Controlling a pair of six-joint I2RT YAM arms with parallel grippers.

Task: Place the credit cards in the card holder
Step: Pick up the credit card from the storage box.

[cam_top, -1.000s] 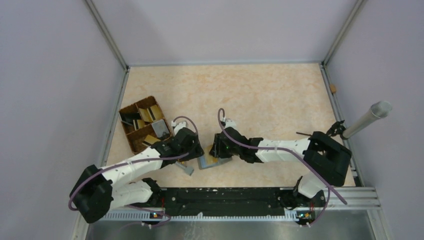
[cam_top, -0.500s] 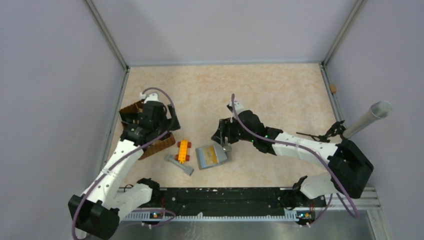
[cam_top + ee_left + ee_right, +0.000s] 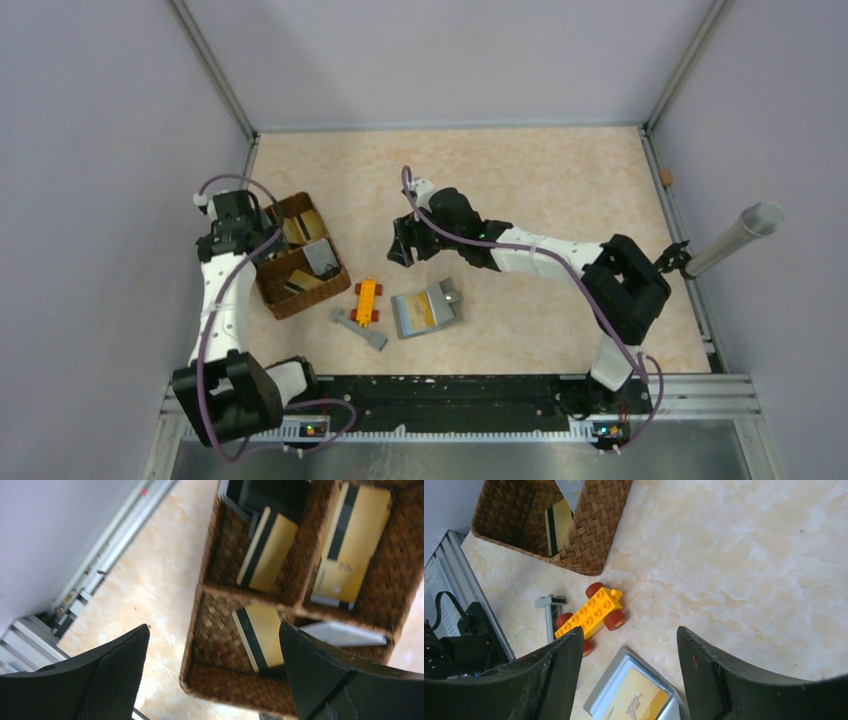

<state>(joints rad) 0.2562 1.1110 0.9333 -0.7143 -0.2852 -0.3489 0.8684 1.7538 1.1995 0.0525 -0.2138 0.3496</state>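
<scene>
Bright, even, diffuse light from above; shadows faint and short. Top view sharp. Left wrist view slightly smeared (worst near 12 o'clock); wrist-view foregrounds at 6 o'clock soft.

Beige marbled tabletop carries a brown woven tray at left, with an orange wheeled toy brick, a grey flat strip and the open grey card holder lying near-centre, just right of it.
</scene>
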